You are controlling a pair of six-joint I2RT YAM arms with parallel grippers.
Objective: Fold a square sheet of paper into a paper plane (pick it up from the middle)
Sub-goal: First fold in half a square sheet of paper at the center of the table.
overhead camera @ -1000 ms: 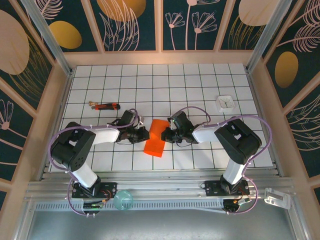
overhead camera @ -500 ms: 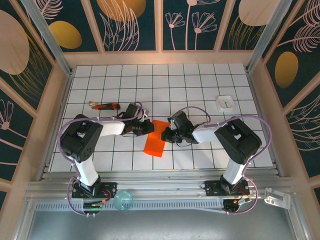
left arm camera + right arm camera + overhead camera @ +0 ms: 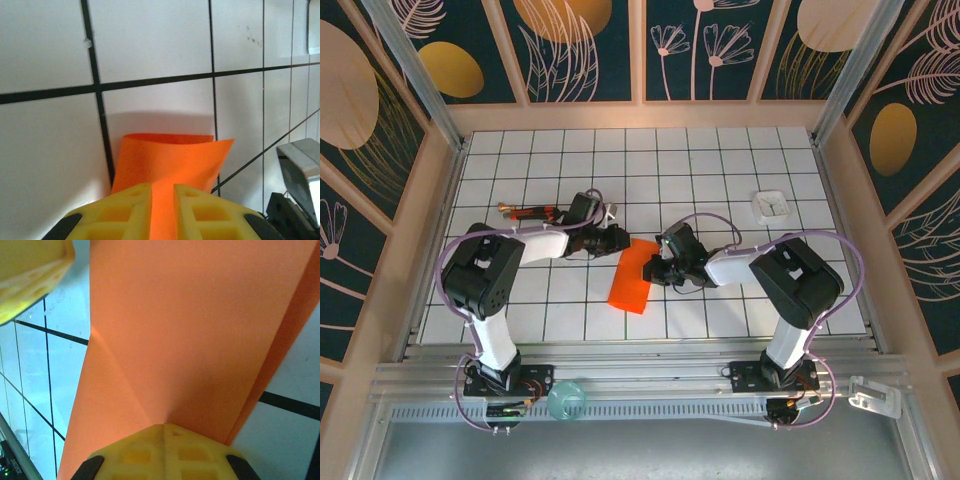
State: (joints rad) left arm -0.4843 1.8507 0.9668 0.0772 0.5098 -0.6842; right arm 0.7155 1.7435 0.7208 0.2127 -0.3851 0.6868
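Orange sheet (image 3: 629, 284), folded to a narrow strip, lay tilted mid-table btwn the two arms. L gripper (image 3: 618, 240) sat at its top-L corner. R gripper (image 3: 654, 268) met its R edge, upper half. Red-black stick tool (image 3: 527, 211) lay just behind L arm. Small white square (image 3: 771, 206) sat far R, well apart, on gridded table (image 3: 720, 160).

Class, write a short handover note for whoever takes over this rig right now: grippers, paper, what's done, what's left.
Right gripper: jaws shut on the bright orange-red sheet of paper, which sits mid-table between the arms.
Left gripper: jaws slightly apart at the sheet's edge, with paper showing in the gap.
Done: sheet gripped, one crease visible.
Left: no pointed plane shape yet, so the plane's folds remain.
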